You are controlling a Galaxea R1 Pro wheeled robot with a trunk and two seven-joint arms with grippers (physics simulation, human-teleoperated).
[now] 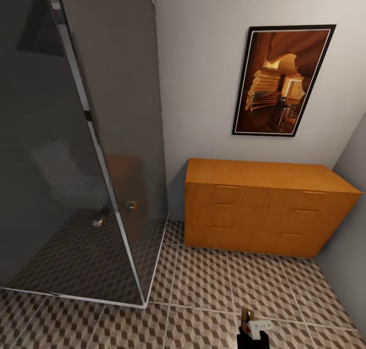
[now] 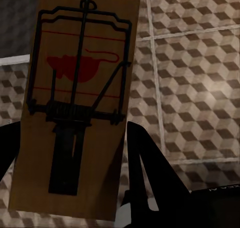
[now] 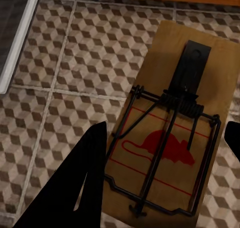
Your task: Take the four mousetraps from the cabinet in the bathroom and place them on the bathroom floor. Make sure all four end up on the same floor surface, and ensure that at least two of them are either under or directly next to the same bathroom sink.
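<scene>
Head view shows the wide low orange-brown wooden cabinet [image 1: 267, 206] standing against the far wall with all six drawers closed, and the cube-patterned brown, beige and white tiled bathroom floor [image 1: 213, 288] lying between it and me. A smoky dark glass shower panel [image 1: 101, 150] stands at the left, and a black-framed picture [image 1: 282, 79] hangs above the cabinet.

My left gripper [image 2: 75, 153] holds a flat brown wooden mousetrap with black wire parts and a red mouse print [image 2: 75, 103]; my dark fingers [image 2: 150, 173] are closed against its two long edges, above the tiles. My right gripper [image 3: 165, 158] holds a second mousetrap of the same kind [image 3: 175, 128] in the same way, with one dark finger [image 3: 75, 183] against its edge, the trap held over the floor near the foot of the cabinet.

Judgement on progress: two traps are out of the cabinet and in hand, but neither is laid down yet. No trap can be seen lying on the floor, and no sink can be seen from here. I cannot tell where the other two traps are. Placement by a sink remains to be done.
</scene>
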